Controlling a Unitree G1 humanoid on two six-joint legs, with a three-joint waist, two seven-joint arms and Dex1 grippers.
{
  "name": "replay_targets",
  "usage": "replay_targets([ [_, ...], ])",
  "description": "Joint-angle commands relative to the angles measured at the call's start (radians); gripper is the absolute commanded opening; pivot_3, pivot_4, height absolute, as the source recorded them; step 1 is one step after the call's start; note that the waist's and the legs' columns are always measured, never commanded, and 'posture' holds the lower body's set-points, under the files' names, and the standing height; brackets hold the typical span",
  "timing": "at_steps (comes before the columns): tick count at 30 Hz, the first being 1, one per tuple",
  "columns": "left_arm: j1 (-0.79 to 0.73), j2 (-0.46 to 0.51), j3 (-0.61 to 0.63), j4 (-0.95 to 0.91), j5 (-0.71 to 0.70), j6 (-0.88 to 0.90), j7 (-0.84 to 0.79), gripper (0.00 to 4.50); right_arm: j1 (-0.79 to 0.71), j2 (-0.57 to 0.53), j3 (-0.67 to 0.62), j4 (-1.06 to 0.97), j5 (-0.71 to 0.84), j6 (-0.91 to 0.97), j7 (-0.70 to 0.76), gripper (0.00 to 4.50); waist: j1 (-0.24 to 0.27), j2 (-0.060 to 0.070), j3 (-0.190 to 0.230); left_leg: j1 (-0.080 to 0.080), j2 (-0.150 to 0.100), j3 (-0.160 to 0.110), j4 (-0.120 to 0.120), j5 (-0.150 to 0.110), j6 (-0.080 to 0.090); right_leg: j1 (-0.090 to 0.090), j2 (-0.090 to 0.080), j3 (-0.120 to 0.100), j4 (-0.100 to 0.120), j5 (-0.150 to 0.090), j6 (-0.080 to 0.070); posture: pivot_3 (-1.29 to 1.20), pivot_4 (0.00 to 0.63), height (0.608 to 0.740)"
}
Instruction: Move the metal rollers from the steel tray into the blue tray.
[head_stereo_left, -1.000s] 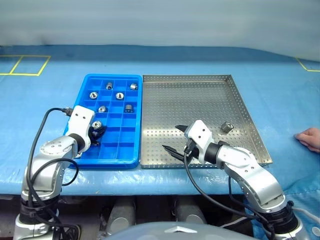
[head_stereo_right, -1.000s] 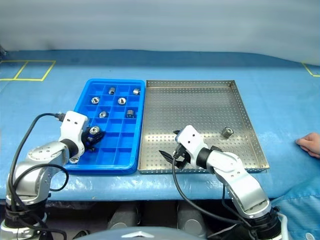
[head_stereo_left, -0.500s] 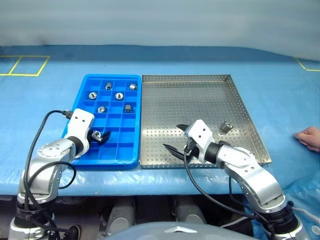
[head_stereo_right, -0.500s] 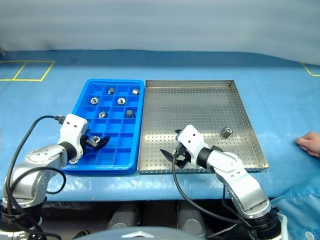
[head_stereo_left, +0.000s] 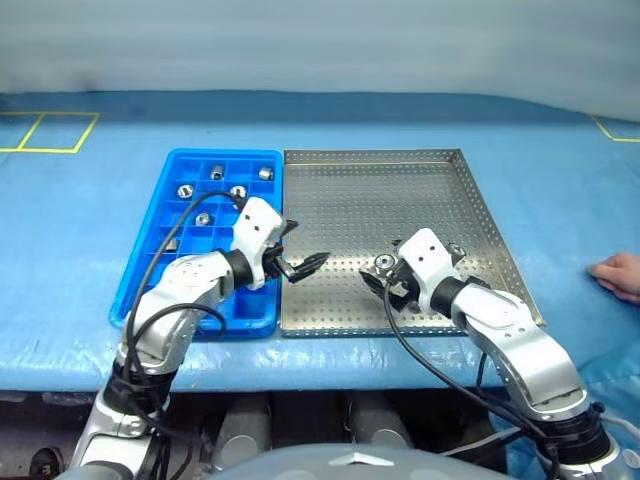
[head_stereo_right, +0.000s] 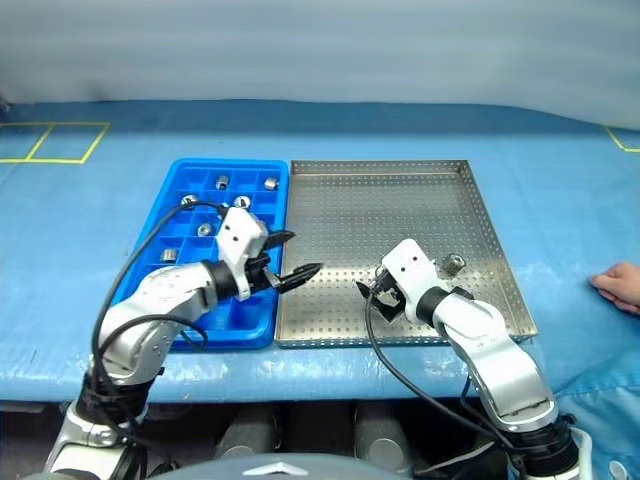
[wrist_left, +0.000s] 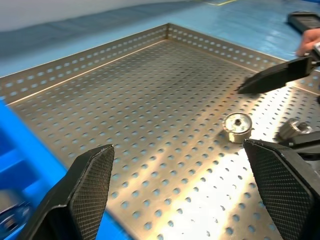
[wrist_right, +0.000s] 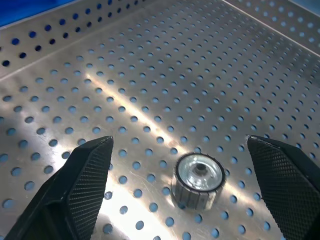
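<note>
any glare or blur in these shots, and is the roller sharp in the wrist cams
Right wrist view: a bright streak of glare runs across the steel tray floor, and the roller is sharp, and the tool's fingers look sharp too. Left wrist view: milder glare patches, the roller fairly sharp, the blue tray edge smeared. Left eye view: even lighting, no harsh glare.

blue tray (head_stereo_left: 150, 270) left, steel tray (head_stereo_left: 400, 180) right

From the head we look forward and down over the tabletop (head_stereo_left: 90, 200), both eyes sharing the blue tray (head_stereo_left: 150, 262) and steel tray (head_stereo_left: 400, 190). Our wrist cameras sit close above the steel tray's floor, both catching the same roller (wrist_right: 198, 179).
</note>
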Motion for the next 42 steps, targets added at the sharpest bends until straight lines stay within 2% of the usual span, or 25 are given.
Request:
replay_targets([
  [1, -0.029, 0.020, -0.048, 0.033, 0.039, -0.065, -0.028, 4.48, -0.010, 0.037, -0.029, 0.017, 0.005, 0.004, -0.024, 4.50, -0.011, 0.000, 0.000, 0.000, 0.000, 0.000, 0.000, 0.000, 0.000, 0.000, 0.000, 0.000, 0.000, 0.000, 0.001, -0.10, 0.150, 0.740],
  [9, 0.001, 0.044, -0.038, 0.026, 0.024, -0.080, -0.056, 4.48, -0.048, 0.111, -0.021, 0.143, -0.018, -0.001, -0.065, 4.50, -0.022, 0.000, 0.000, 0.000, 0.000, 0.000, 0.000, 0.000, 0.000, 0.000, 0.000, 0.001, 0.000, 0.002, 0.003, -0.10, 0.150, 0.740],
  [36, 0.024, 0.040, -0.041, 0.052, 0.045, -0.114, -0.037, 4.48, -0.058, 0.122, -0.007, 0.165, -0.045, -0.012, -0.059, 4.50, -0.020, 0.000, 0.000, 0.000, 0.000, 0.000, -0.001, 0.000, 0.000, -0.001, 0.000, 0.001, 0.000, 0.002, 0.004, -0.08, 0.150, 0.740],
  [42, 0.038, 0.050, -0.009, 0.047, 0.040, -0.114, -0.021, 4.48, -0.070, 0.127, -0.004, 0.161, -0.048, -0.014, -0.061, 4.50, -0.020, 0.000, 0.000, 0.000, 0.000, 0.000, -0.001, 0.000, 0.000, -0.001, 0.000, 0.001, 0.000, 0.002, 0.003, -0.08, 0.150, 0.740],
])
